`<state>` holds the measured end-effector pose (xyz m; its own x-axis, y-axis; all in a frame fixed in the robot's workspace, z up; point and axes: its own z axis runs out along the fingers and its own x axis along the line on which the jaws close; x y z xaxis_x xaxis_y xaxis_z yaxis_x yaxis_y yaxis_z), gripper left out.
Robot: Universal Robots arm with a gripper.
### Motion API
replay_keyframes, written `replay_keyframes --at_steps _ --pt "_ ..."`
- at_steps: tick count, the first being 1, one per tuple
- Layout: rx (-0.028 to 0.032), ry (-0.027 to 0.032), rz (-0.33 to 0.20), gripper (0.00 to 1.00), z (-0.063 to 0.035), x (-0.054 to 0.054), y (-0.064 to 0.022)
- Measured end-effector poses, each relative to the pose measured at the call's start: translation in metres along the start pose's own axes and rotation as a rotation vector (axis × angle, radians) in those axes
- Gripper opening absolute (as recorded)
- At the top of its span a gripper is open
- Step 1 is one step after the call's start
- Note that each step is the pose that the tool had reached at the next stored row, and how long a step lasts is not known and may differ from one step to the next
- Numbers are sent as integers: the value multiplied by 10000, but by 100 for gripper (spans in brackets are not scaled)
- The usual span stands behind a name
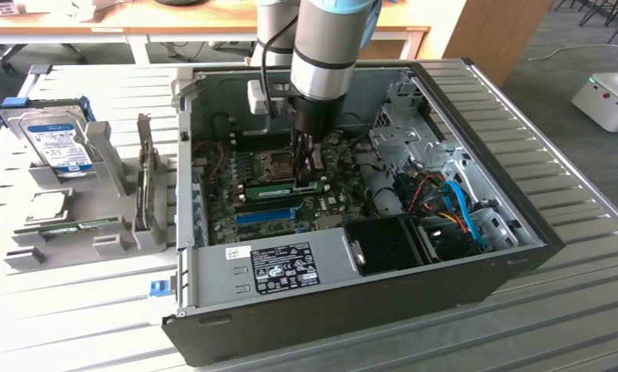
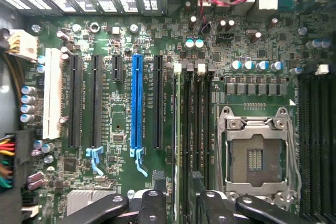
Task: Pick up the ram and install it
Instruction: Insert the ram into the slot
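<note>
The ram point(image 1: 271, 188) is a thin green stick standing on edge in a memory slot of the motherboard, beside the bare CPU socket point(image 1: 272, 163). In the wrist view the ram point(image 2: 177, 129) appears edge-on as a narrow green line along the slot. My gripper point(image 1: 309, 172) reaches down into the open computer case over one end of that slot. Its black fingers point(image 2: 152, 205) stand apart, one on each side of the stick's line, so my gripper point(image 2: 178, 195) is open. I cannot tell whether a finger touches the stick.
A grey holder point(image 1: 108, 198) at the exterior view's left carries a silver hard drive point(image 1: 59, 143) and another green stick point(image 1: 82, 227). Case walls point(image 1: 190, 178) ring the board. A blue expansion slot point(image 2: 137, 100) and cables point(image 1: 459, 209) lie nearby.
</note>
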<state>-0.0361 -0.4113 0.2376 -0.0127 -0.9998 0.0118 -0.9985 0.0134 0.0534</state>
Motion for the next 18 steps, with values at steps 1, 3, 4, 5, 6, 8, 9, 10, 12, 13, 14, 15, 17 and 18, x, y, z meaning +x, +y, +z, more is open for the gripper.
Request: replay_keyframes --at_steps 1,3,4,5,6,8,9,10,12,13,14,15,17,18 --pt "0 0 0 31 -29 0 1" --pt "1 -1 0 31 -93 1 5" --pt "0 0 0 31 -130 1 7" --pt "1 -1 0 31 -166 1 8" --pt "0 0 0 31 -209 2 11" --pt "0 0 0 31 -277 3 14" --pt "0 0 -1 31 -309 3 16" --pt "1 -1 -1 31 -341 4 18" --pt "0 0 0 31 -393 4 21" --pt "0 0 -1 31 -416 5 22" --pt "0 1 0 31 -438 5 23" --pt "0 0 0 31 -458 5 24" --pt "1 -1 0 31 -501 6 26" --pt "0 0 -1 31 -521 6 27"
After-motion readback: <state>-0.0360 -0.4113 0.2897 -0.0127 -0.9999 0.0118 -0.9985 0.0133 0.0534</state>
